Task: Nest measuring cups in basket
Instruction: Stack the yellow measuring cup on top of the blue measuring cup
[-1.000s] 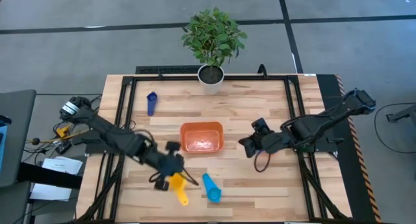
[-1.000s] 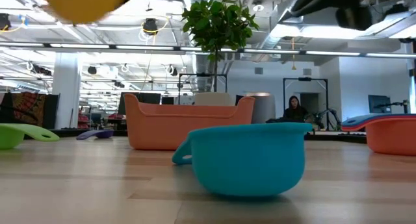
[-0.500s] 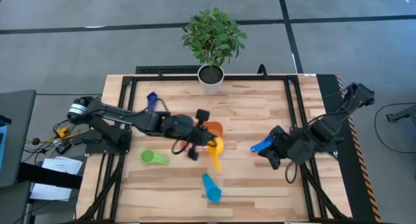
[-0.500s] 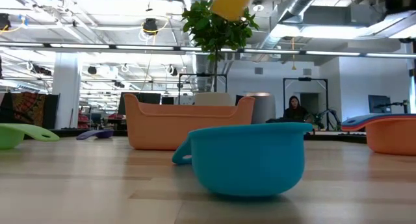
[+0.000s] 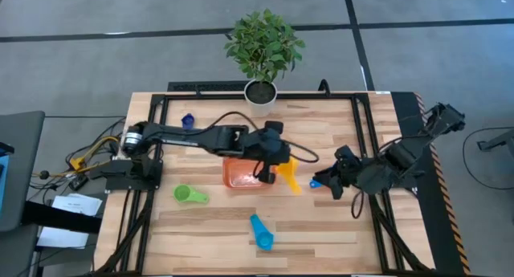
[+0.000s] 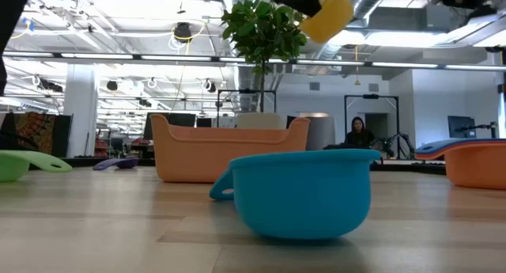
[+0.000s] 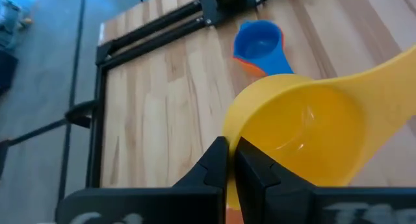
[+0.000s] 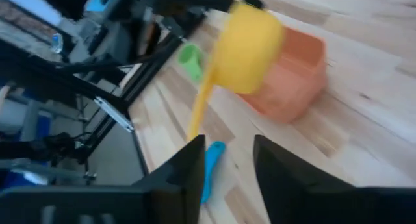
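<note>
The left gripper [image 5: 277,166], over the basket's [image 5: 241,178] 3 o'clock edge, pinches the yellow cup's [image 5: 287,174] rim, its handle pointing toward 5 o'clock. The right gripper [image 5: 336,178] sits at 3 o'clock of the basket, fingers parted, with a blue cup [image 5: 319,181] at its tip — whether it holds it I cannot tell. No writing can be read. Cups counted from above: yellow, blue, one green [image 5: 189,195] at 8 o'clock, one light blue [image 5: 260,232] at 6 o'clock, one dark blue [image 5: 187,120] at 10 o'clock.
</note>
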Available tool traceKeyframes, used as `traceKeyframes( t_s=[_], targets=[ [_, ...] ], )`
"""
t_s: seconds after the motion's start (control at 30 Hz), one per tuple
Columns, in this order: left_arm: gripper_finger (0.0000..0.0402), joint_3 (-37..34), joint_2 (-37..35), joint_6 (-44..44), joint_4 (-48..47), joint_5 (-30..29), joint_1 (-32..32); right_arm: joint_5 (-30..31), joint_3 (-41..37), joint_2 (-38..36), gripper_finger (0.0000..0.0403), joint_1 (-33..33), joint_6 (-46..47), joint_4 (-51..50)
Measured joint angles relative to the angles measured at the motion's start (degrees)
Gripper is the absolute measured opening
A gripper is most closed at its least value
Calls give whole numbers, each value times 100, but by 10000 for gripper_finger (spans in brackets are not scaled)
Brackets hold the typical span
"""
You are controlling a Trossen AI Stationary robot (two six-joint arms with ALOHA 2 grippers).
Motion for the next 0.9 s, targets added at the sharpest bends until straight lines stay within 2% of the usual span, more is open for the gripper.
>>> traceKeyframes(
  t_s=[0.1, 0.2, 0.5, 0.63, 0.77, 0.9],
  targets=[
    [1, 321, 147, 50, -168, 122, 104, -635, 0, 39, 182, -451, -664, 473],
    [1, 386, 166, -60, -173, 201, 230, -1164, 0, 209, 190, -851, -1015, 853],
    [0, 390, 122, 5, -138, 503, 494, -1832, 0, 676, 146, -1449, -1071, 1245],
    [0, 390, 122, 59, -119, 664, 497, -1856, 0, 756, 107, -1535, -939, 1249],
    [1, 393, 115, -365, -194, 639, 499, -1720, 0, 731, 24, -1525, -871, 1231],
    [22, 644, 88, -1308, -214, 629, 526, -1073, -1, 476, 13, -1309, -571, 1096]
  ],
)
